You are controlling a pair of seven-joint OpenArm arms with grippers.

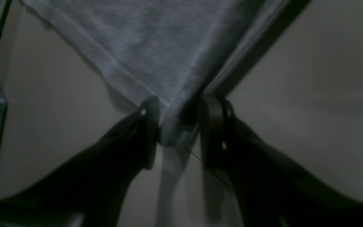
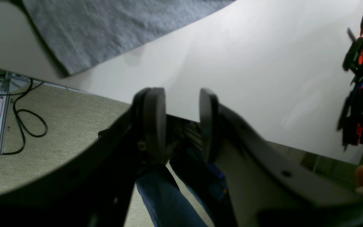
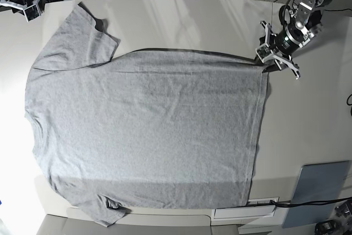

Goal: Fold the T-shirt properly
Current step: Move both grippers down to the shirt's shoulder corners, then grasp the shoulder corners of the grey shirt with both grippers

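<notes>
- Large heather-grey cotton T-shirt (image 3: 148, 130) lies flat across the pale counter (image 3: 308, 114).
- Left gripper (image 1: 176, 126) straddles its hem corner near the far right edge.
- Right gripper (image 2: 177, 123), jaws apart, holds nothing at the far left corner.

the T-shirt (image 3: 148, 130) is soft heather-grey knit cloth, matt, with a fine flecked weave and a stitched hem you can see up close in the left wrist view. The tabletop (image 3: 308, 119) looks like smooth off-white laminate with a faint sheen where light hits it. Both the left hand (image 1: 176, 126) and the right hand (image 2: 180, 123) have dark matt plastic fingers, smooth, with slightly rubbery-looking pads. Near the tabletop's right front corner sits a grey-blue panel (image 3: 319, 191), smooth, semi-matt
</notes>
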